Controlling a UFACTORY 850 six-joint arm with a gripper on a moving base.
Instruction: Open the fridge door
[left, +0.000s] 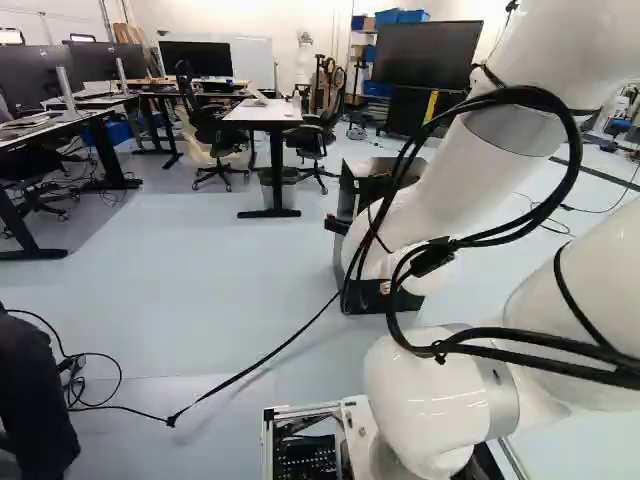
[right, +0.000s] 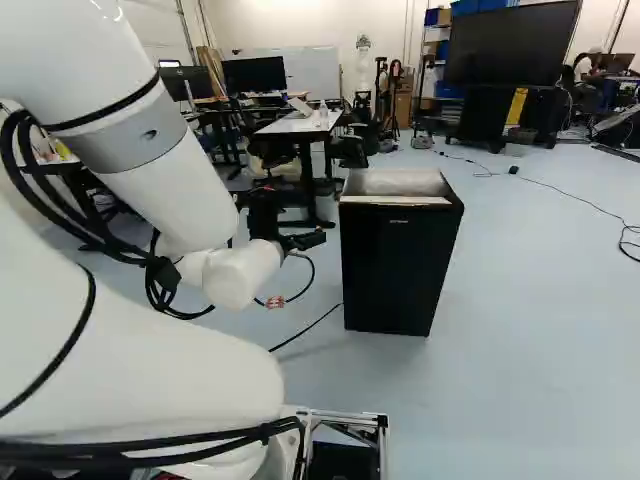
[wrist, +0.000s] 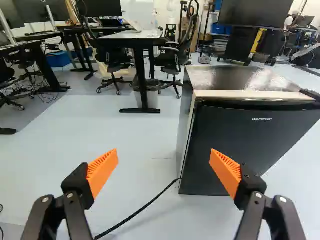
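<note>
Hanging released: black two-fingered metal gripper (right: 302, 240), spreading ridged orange pads (wrist: 102, 172) wide. At its one o'clock: black box-shaped fridge (wrist: 189, 125) is standing, flat black door (wrist: 240, 150) closed. Beyond, at twelve o'clock: white-topped, black-legged table (wrist: 127, 35) is standing.

Bright, even light fills the room, apparently from overhead. Ahead of the gripper (right: 303, 240), glare streaks the top of the fridge (wrist: 235, 145), its front dark; faint, soft shadows touch the floor (wrist: 140, 135). Behind it, the white arm (right: 150, 370) looks nearly washed out.
</note>
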